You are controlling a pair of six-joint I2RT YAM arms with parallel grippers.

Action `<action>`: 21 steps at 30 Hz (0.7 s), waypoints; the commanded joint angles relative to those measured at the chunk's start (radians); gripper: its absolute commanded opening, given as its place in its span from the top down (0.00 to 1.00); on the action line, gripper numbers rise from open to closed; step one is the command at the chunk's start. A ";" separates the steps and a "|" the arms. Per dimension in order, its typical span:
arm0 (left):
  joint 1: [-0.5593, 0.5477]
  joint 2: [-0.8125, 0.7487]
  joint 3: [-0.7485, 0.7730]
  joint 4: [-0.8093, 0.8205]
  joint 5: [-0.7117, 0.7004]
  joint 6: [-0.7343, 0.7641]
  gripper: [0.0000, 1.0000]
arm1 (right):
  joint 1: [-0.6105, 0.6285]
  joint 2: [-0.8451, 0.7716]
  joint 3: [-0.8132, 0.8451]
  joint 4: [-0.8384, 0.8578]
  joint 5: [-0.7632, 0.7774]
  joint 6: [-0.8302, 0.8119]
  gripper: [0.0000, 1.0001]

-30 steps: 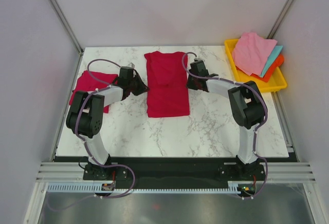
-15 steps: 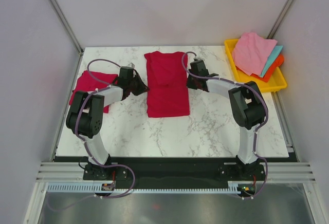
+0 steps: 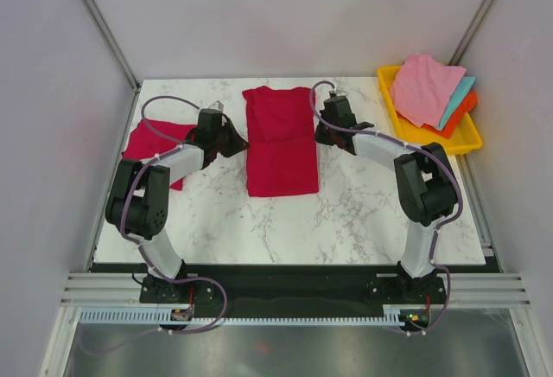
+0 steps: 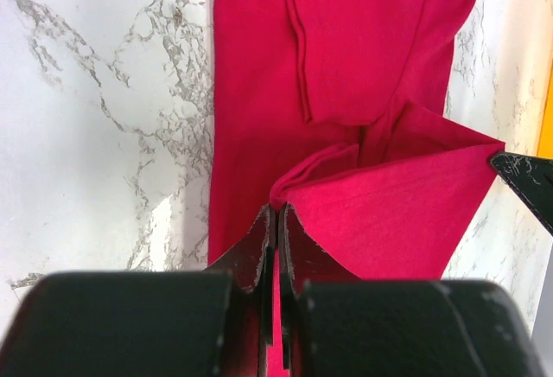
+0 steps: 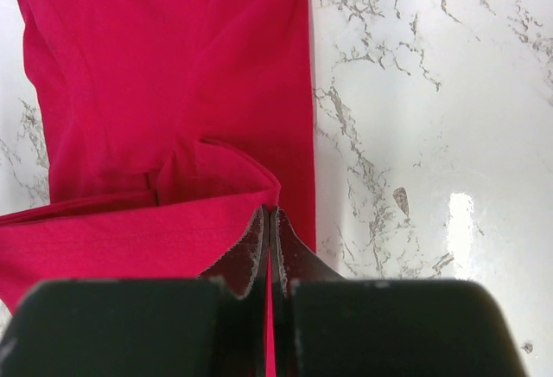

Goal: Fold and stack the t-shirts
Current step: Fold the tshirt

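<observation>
At the far left, well outside the left fingers, a folded t-shirt (image 3: 154,145) lies on the marble tabletop (image 3: 363,213), just where it lay a second ago. The left gripper (image 3: 240,141) is pinched tight on the left edge of the middle t-shirt (image 3: 281,165), a long crimson strip running away from the arms. In the left wrist view its fingers (image 4: 259,243) meet with cloth between them. From their tips a raised fold stretches across to the black tip of the other gripper.

The right gripper (image 3: 320,133) now has its jaws pressed together on the shirt's right edge. In its wrist view the fingers (image 5: 251,252) nip the corner of that same lifted fold, with the flat shirt beyond them and bare marble to their right. A second ago these jaws stood partly apart. Since then both grippers have risen a little higher above the table, and the arms have come up with them.

Well beyond the right fingers, at the table's far right corner, a yellow tray (image 3: 467,145) holds pink cloth (image 3: 423,87) over teal cloth (image 3: 460,96) and orange cloth (image 3: 467,111), all unmoved.
</observation>
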 commanded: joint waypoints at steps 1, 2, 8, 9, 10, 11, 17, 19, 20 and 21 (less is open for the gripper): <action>0.001 -0.026 0.020 0.019 -0.034 0.045 0.98 | -0.003 -0.017 0.043 0.004 0.013 -0.013 1.00; 0.003 -0.021 0.026 0.017 -0.036 0.045 0.98 | -0.006 -0.012 0.059 -0.001 0.013 -0.014 1.00; 0.007 0.048 0.106 0.024 -0.034 0.043 0.98 | -0.006 0.043 0.140 -0.019 0.013 -0.008 1.00; 0.009 0.065 0.115 0.024 -0.034 0.040 0.98 | -0.009 0.063 0.149 -0.023 0.012 -0.007 1.00; 0.013 0.072 0.123 0.024 -0.033 0.030 0.98 | -0.011 0.074 0.172 -0.026 0.013 -0.007 1.00; 0.016 0.082 0.141 0.025 -0.031 0.026 0.98 | -0.012 0.083 0.185 -0.032 0.013 -0.005 1.00; 0.035 0.184 0.237 0.011 0.000 0.008 0.98 | -0.032 0.161 0.255 -0.039 0.010 0.007 0.99; 0.047 0.203 0.250 0.017 0.003 -0.006 0.98 | -0.035 0.201 0.302 -0.049 -0.004 0.007 0.97; 0.050 0.221 0.270 0.017 0.007 -0.006 0.98 | -0.037 0.213 0.313 -0.053 -0.002 0.005 0.96; 0.053 0.232 0.280 0.017 0.009 -0.004 0.98 | -0.038 0.228 0.323 -0.053 -0.001 0.005 0.94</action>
